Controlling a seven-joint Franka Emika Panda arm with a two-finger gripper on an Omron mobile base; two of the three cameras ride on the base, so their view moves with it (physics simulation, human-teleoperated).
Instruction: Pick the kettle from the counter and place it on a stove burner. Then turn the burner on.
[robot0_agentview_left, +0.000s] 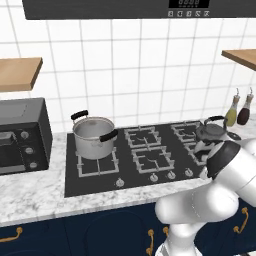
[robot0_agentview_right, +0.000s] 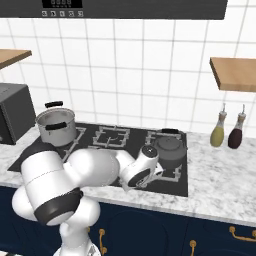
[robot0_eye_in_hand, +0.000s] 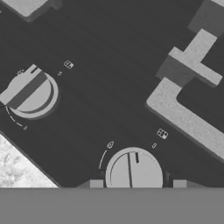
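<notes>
At the left end of the long white marble counter with grey veins (robot0_agentview_left: 35, 192) sits a black boxy toaster oven (robot0_agentview_left: 22, 135). On the black glass cooktop (robot0_agentview_left: 100, 182), the large steel pot with two black side handles (robot0_agentview_left: 93, 136) stands on the rear left burner, its grey inside showing no contents. The small squat dark-grey metal kettle with a thin black arched handle (robot0_agentview_right: 170, 146) rests on the right burner grate. The gripper (robot0_eye_in_hand: 136, 184) hangs over a round silver burner knob (robot0_eye_in_hand: 133, 169), its two fingertips spread on either side of it. Two slim bottles, olive-green (robot0_agentview_right: 218, 133) and dark brown (robot0_agentview_right: 236, 134), stand on the counter at far right.
</notes>
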